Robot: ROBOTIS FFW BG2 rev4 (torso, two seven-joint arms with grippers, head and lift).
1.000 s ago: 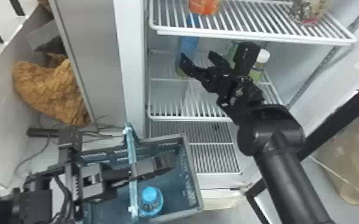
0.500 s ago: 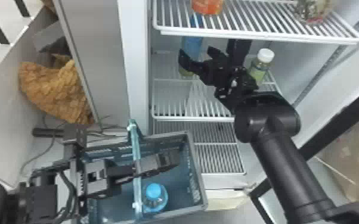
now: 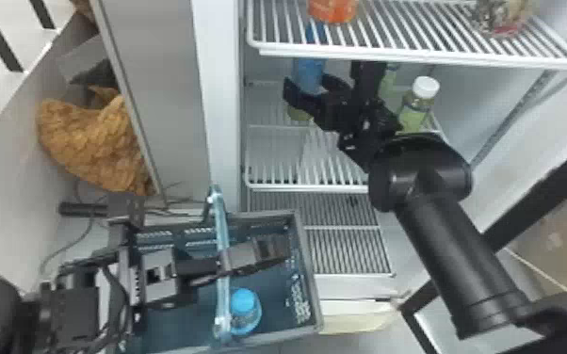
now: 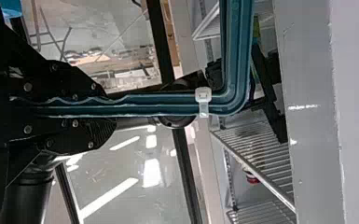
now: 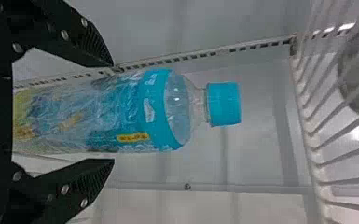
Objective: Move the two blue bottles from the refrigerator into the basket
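Observation:
In the head view my right gripper (image 3: 310, 90) is open inside the refrigerator, level with a blue bottle (image 3: 309, 70) that stands on the middle shelf. The right wrist view has this bottle (image 5: 135, 112), its blue cap beyond the fingertips, between the spread fingers of my right gripper (image 5: 112, 113), with gaps on both sides. My left gripper (image 3: 255, 254) lies across the basket handle (image 3: 222, 226); in the left wrist view my left gripper (image 4: 108, 107) is shut on that teal handle (image 4: 158, 104). Another blue-capped bottle (image 3: 245, 310) is in the basket (image 3: 314, 301).
An upper wire shelf (image 3: 391, 54) with an orange container (image 3: 333, 9) and a patterned one (image 3: 504, 19) overhangs the right gripper. A white-capped green bottle (image 3: 417, 106) stands to its right. The refrigerator's side wall (image 3: 216, 94) rises left of the shelves.
My right gripper has gone deeper into the refrigerator and slightly leftward, its fingers now around the bottle. The left arm keeps its hold on the handle. The head view has shifted slightly.

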